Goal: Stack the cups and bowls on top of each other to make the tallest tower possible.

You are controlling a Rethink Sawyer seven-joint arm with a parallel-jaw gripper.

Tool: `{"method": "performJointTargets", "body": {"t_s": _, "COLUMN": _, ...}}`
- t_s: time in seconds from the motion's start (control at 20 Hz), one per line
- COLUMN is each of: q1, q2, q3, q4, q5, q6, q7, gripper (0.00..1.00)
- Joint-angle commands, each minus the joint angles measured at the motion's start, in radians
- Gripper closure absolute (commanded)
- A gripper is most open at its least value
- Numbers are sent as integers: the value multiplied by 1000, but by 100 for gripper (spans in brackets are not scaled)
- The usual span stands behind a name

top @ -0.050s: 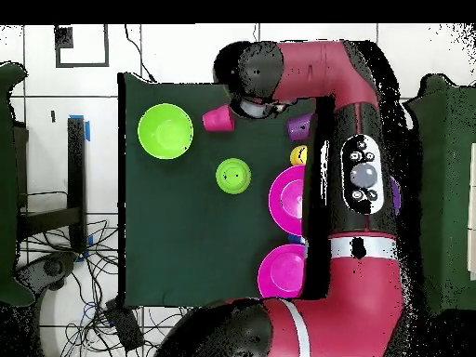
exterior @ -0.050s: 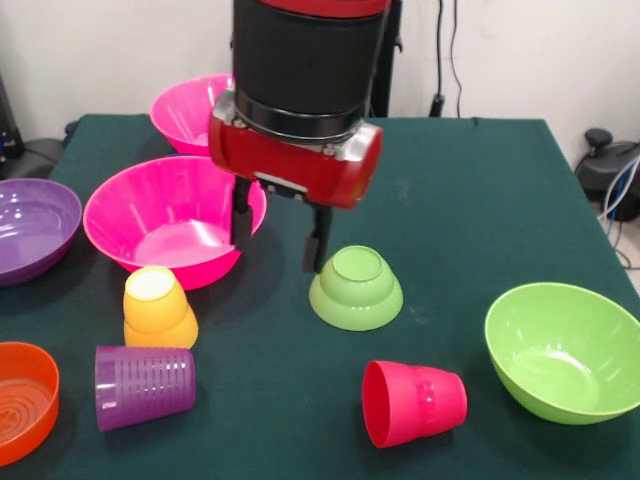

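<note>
My gripper point(exterior @ -0.050s: 278, 252) hangs open and empty well above the cloth, between the purple and red cups, closer to the front camera than the nearer large pink bowl point(exterior @ -0.050s: 170, 225) and the small green bowl point(exterior @ -0.050s: 356, 290), which sits upside down. One finger point(exterior @ -0.050s: 316, 245) looks close to that bowl's left side in the front view. A yellow-orange cup point(exterior @ -0.050s: 158, 308) stands upside down. The purple ridged cup point(exterior @ -0.050s: 143, 385) and the red cup point(exterior @ -0.050s: 412, 402) lie on their sides. A second pink bowl point(exterior @ -0.050s: 188, 108) sits behind the arm. The lime green bowl point(exterior @ -0.050s: 562, 350), purple bowl point(exterior @ -0.050s: 30, 225) and orange bowl point(exterior @ -0.050s: 20, 400) stand upright. Overhead, the arm point(top @ -0.050s: 358, 177) hides the gripper.
The table has a dark green cloth point(exterior @ -0.050s: 470, 200). The purple and orange bowls sit at its left edge in the front view, the lime bowl near its right edge. Cables and a wall lie beyond the far side.
</note>
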Motion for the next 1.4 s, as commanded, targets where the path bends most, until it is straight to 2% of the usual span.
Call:
{"method": "performJointTargets", "body": {"t_s": 0.05, "q1": 8, "q2": 53, "q3": 85, "q4": 2, "q5": -6, "q6": 30, "q7": -324, "gripper": 0}}
{"method": "performJointTargets", "body": {"t_s": 0.25, "q1": -29, "q2": 74, "q3": 138, "q4": 48, "q5": 54, "q6": -61, "q7": -317, "gripper": 0}}
{"method": "performJointTargets", "body": {"t_s": 0.4, "q1": -71, "q2": 77, "q3": 179, "q4": 116, "q5": 89, "q6": -151, "q7": -325, "gripper": 0}}
{"method": "performJointTargets", "body": {"t_s": 0.6, "q1": -132, "q2": 60, "q3": 240, "q4": 182, "q5": 140, "q6": -205, "q7": -365, "gripper": 0}}
{"method": "performJointTargets", "body": {"t_s": 0.95, "q1": -194, "q2": 79, "q3": 312, "q4": 231, "q5": 146, "q6": -270, "q7": -413, "gripper": 0}}
{"method": "performJointTargets", "body": {"t_s": 1.05, "q1": -232, "q2": 97, "q3": 352, "q4": 265, "q5": 151, "q6": -296, "q7": -460, "gripper": 0}}
{"method": "performJointTargets", "body": {"t_s": 1.1, "q1": -259, "q2": 101, "q3": 371, "q4": 296, "q5": 157, "q6": -326, "q7": -460, "gripper": 0}}
{"method": "performJointTargets", "body": {"t_s": 1.15, "q1": -271, "q2": 103, "q3": 378, "q4": 309, "q5": 163, "q6": -314, "q7": -457, "gripper": 0}}
{"method": "performJointTargets", "body": {"t_s": 1.25, "q1": -319, "q2": 120, "q3": 427, "q4": 362, "q5": 197, "q6": -336, "q7": -451, "gripper": 0}}
{"method": "performJointTargets", "body": {"t_s": 1.4, "q1": -384, "q2": 154, "q3": 515, "q4": 431, "q5": 217, "q6": -371, "q7": -508, "gripper": 0}}
